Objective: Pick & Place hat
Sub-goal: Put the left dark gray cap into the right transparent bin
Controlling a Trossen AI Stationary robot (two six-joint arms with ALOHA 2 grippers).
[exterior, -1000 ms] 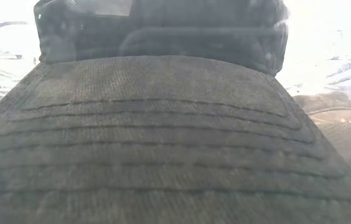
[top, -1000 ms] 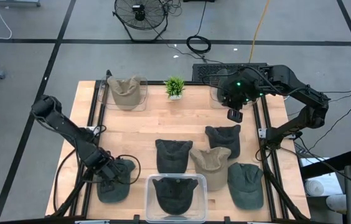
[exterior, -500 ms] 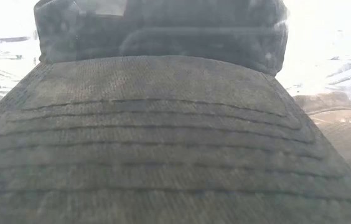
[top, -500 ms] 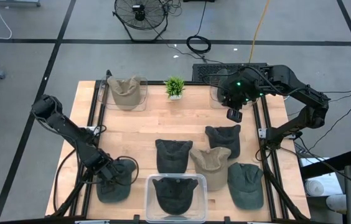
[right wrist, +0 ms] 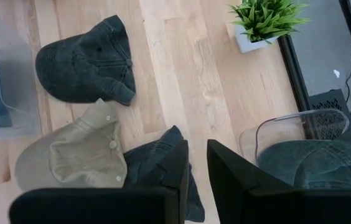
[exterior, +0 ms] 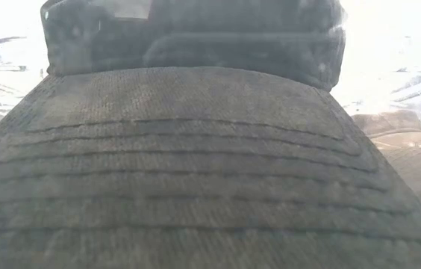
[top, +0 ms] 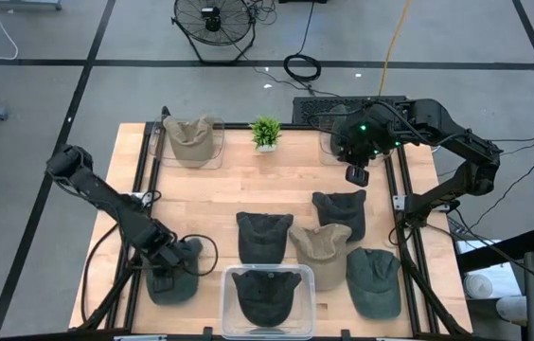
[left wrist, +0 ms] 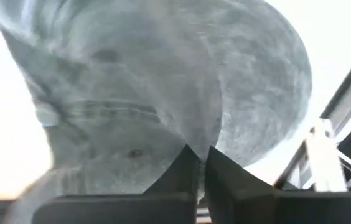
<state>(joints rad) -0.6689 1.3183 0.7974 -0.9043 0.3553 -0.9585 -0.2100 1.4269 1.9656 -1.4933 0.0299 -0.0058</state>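
Note:
A dark green hat (top: 180,279) lies on the table's near left corner. My left gripper (top: 168,268) has come down on its crown and is shut on the cloth (left wrist: 163,93). Far off, high over the table's far right, my right gripper (top: 357,176) hangs with a narrow gap between its fingers (right wrist: 197,146) and holds nothing. In the low view, a dark hat (exterior: 195,172) shows right in front of the camera, with part of a tan hat at the right. My left gripper pinches a raised fold of the hat's crown cloth (left wrist: 199,134) between its two fingertips. The fingers slant steeply down from above. The rest of the hat lies on the table, and the cloth rises to a ridge at the fingertips.
Loose hats lie mid-table: dark ones (top: 264,235) (top: 340,213), a tan one (top: 321,248) and a green one (top: 373,279). Clear bins hold a dark hat (top: 267,296) at the near edge, a tan hat (top: 191,140) far left and another hat (right wrist: 306,162) far right. A small plant (top: 266,133) stands at the far edge.
My left gripper has shifted a little toward the table's right over the dark green hat and has shut on its crown, gathering the cloth into a fold. The hat stays on the table.

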